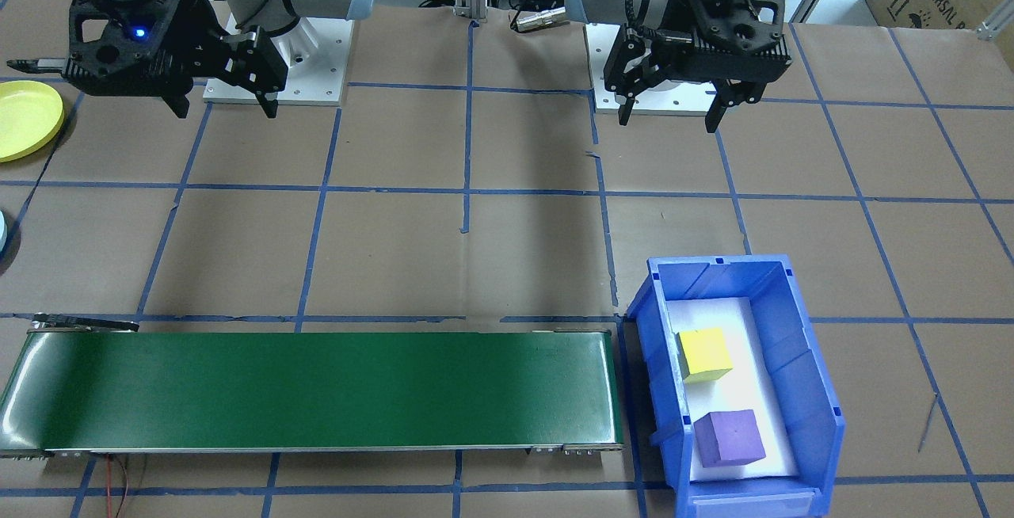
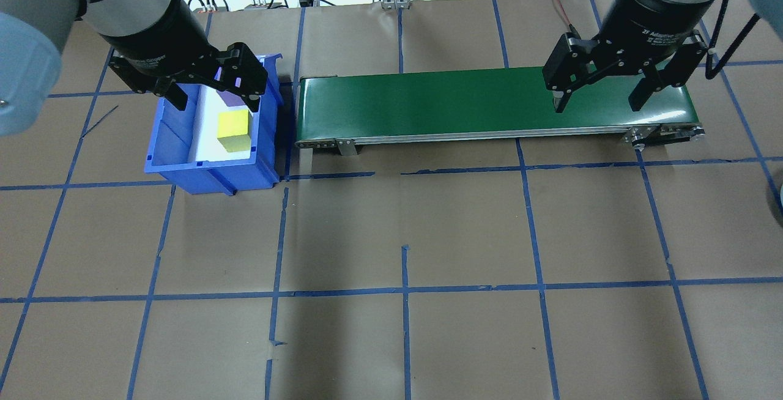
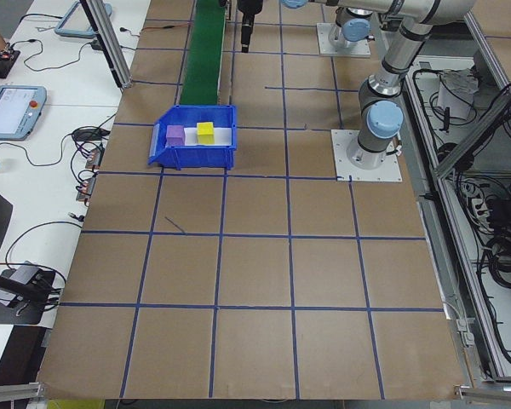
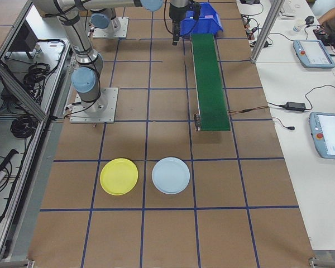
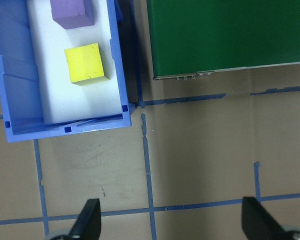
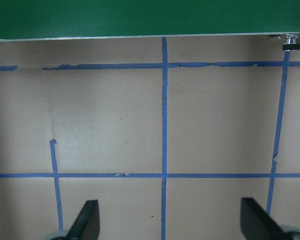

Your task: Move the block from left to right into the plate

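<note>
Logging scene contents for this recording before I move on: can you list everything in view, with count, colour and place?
bin: one, blue, at the conveyor's end on the robot's left
yellow block: one, in the bin, nearer the robot
purple block: one, in the bin, beyond the yellow one
conveyor: one, green belt, nothing on it, running across the table
yellow plate: one, on the table past the conveyor's right end
light blue plate: one, beside the yellow plate
table: one, brown, blue tape grid
left gripper: black, jaws open, above bare table, on the robot's side of the bin
right gripper: black, jaws open, above bare table, on the robot's side of the conveyor
</note>
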Tool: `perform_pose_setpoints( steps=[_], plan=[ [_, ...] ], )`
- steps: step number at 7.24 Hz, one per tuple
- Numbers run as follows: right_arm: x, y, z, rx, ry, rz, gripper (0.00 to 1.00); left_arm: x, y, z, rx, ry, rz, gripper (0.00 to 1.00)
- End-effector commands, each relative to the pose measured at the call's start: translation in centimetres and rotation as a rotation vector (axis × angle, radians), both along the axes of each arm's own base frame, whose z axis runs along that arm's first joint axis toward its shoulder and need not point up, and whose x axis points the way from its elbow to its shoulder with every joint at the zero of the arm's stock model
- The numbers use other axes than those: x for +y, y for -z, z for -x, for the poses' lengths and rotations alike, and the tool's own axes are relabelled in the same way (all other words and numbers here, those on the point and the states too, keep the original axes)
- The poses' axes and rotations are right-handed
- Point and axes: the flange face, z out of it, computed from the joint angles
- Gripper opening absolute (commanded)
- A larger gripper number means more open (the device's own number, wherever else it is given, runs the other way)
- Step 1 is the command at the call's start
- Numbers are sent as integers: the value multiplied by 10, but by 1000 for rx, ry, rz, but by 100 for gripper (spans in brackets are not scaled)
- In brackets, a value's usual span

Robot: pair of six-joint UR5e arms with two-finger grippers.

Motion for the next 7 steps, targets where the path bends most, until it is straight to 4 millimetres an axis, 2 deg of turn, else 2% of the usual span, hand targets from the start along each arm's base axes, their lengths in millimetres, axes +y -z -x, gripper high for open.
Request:
perform_pose_setpoints(
  steps=[1, 5, 6, 7],
  plan=[
    [0, 0, 0, 0, 0, 2, 100, 0, 0, 0, 0, 0, 0, 100],
    [0, 0, 0, -1, 0, 3, 100, -5, 7, 0, 14, -10, -1, 100],
    [0, 0, 0, -1, 0, 5, 100, -8, -1, -5, 6, -16, 15, 100],
    [0, 0, 0, -1, 0, 3, 100, -24, 26, -27, 3, -55, -38, 100]
  ],
)
